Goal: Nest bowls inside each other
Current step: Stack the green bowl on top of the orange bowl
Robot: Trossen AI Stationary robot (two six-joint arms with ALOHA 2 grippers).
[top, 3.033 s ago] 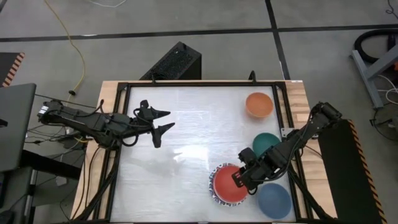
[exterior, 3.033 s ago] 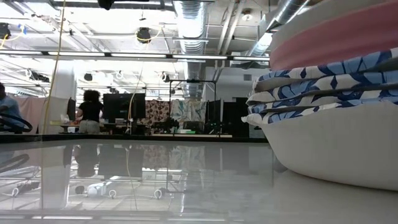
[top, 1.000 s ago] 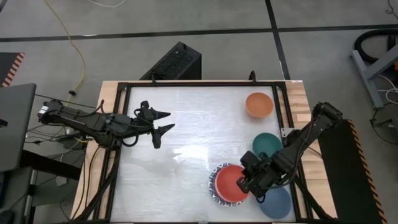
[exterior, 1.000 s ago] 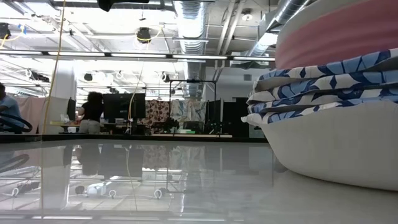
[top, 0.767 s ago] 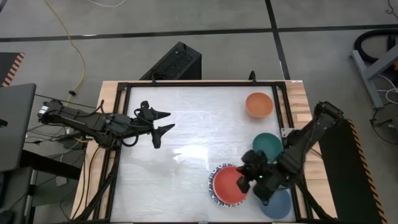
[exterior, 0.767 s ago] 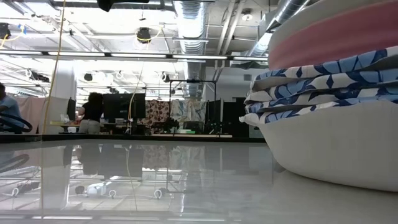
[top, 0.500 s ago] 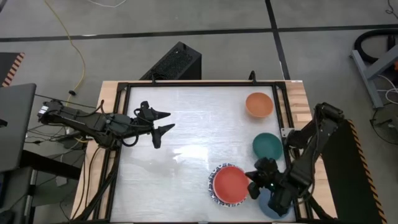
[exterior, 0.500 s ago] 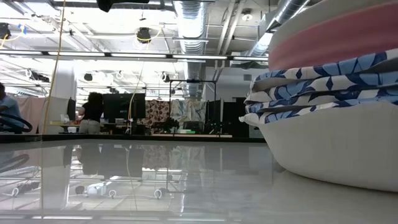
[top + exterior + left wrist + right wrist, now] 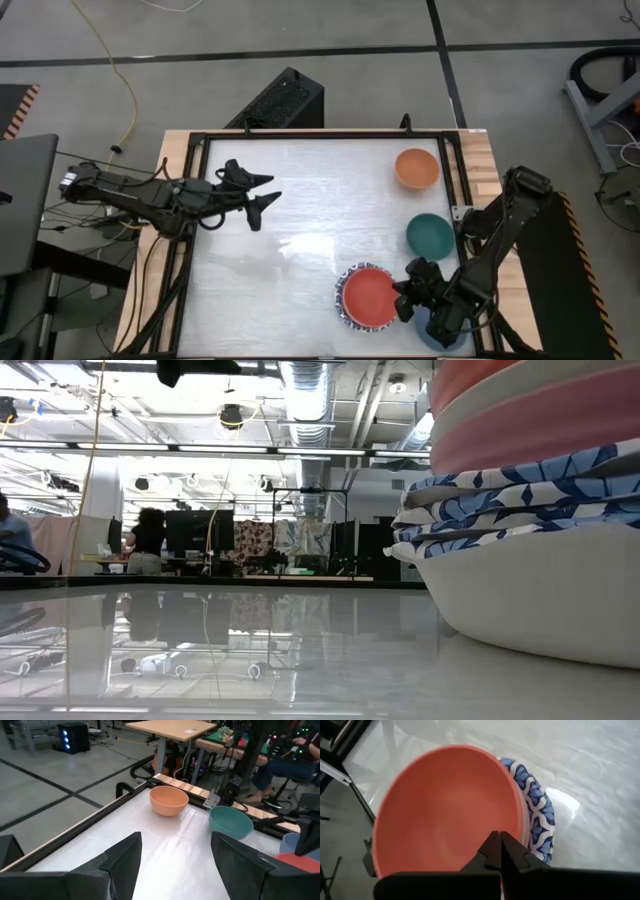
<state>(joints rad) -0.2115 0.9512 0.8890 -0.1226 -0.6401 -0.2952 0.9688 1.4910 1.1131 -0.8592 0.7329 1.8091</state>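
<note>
Right gripper (image 9: 405, 297) closed, empty, beside red bowl (image 9: 371, 295) topping the nested stack; left gripper (image 9: 259, 199) half open, empty, far left.

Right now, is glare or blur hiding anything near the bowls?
High view: a bright glare patch on the table, left of the stack of bowls, covers no bowl. Low view: the stack looms close and cropped; the glossy tabletop mirrors the room. Right wrist view: the red bowl is soft-focused, the right gripper's fingers sharp.
</note>
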